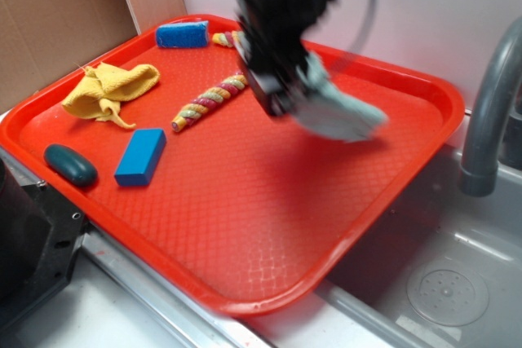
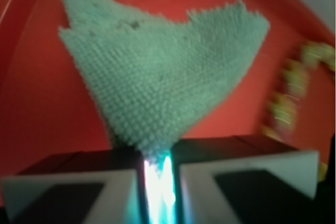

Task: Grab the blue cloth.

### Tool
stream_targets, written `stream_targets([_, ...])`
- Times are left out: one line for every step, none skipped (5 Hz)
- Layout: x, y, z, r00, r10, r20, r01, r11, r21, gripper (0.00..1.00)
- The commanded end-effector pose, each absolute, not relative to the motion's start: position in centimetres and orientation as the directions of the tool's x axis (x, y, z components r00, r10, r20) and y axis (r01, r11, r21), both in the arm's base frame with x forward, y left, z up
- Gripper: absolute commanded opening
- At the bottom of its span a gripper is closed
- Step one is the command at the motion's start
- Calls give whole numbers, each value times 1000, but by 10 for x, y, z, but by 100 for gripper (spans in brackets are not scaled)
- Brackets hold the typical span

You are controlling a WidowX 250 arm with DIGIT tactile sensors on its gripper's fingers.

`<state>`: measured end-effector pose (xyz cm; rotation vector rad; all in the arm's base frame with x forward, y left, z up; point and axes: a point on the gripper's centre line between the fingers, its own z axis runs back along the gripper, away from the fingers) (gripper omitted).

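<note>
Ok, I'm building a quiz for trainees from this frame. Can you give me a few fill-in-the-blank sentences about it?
1. The gripper is shut on the ____ cloth.
2. The blue cloth hangs over a ____ tray.
3. The crumpled cloth lying on the tray is ____.
4. The number of rigid blue blocks on the tray is ____.

Missing words: blue; red; yellow; one

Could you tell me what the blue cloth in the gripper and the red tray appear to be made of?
Blue cloth: likely terry fabric, matte and fuzzy, with a visible looped nap. Red tray: probably moulded plastic, semi-glossy, with an embossed diamond texture and raised rim.
</note>
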<state>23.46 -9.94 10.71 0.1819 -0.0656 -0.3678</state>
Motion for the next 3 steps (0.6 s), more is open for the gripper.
stream_targets([193, -98, 187, 962, -248, 113, 223, 956, 193, 0])
stream_targets([174, -98, 203, 977, -176, 117, 159, 977, 144, 0])
stream_targets([165, -100, 207, 988, -145, 53, 134, 975, 180, 0])
